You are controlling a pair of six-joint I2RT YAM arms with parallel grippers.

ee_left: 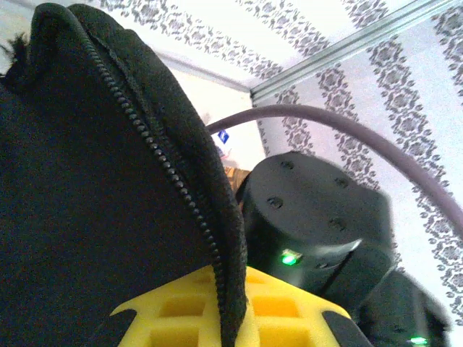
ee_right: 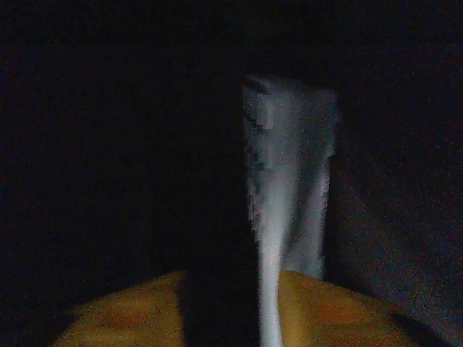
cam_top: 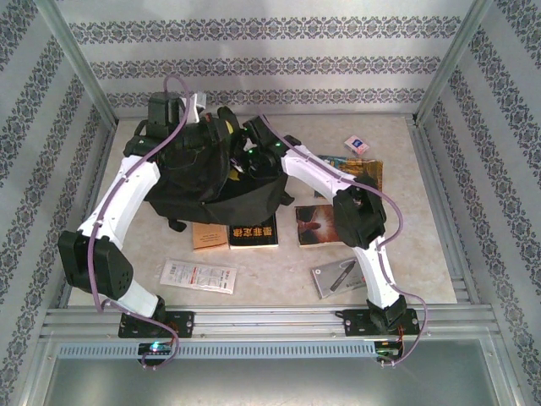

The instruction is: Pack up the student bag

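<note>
The bag (cam_top: pixel 199 182) slumps toward the far left corner of the table (cam_top: pixel 439 245), and I have both arms on it. My left gripper (ee_left: pixel 231 318) is pinching the zipper rim (ee_left: pixel 155 155), which runs down between its yellow pads and holds that side of the mouth up. My right gripper (ee_right: pixel 268 303) is inside the bag, having entered from the right. It is dark in there, and a pale strip (ee_right: pixel 289 181) stands between its fingers, but I cannot tell whether they are clamped on it or spread. The mouth faces my right arm, so I judge the way out is back toward the right edge. The black book (cam_top: pixel 252 230) lies just in front of the bag, nearer my right arm.
</note>
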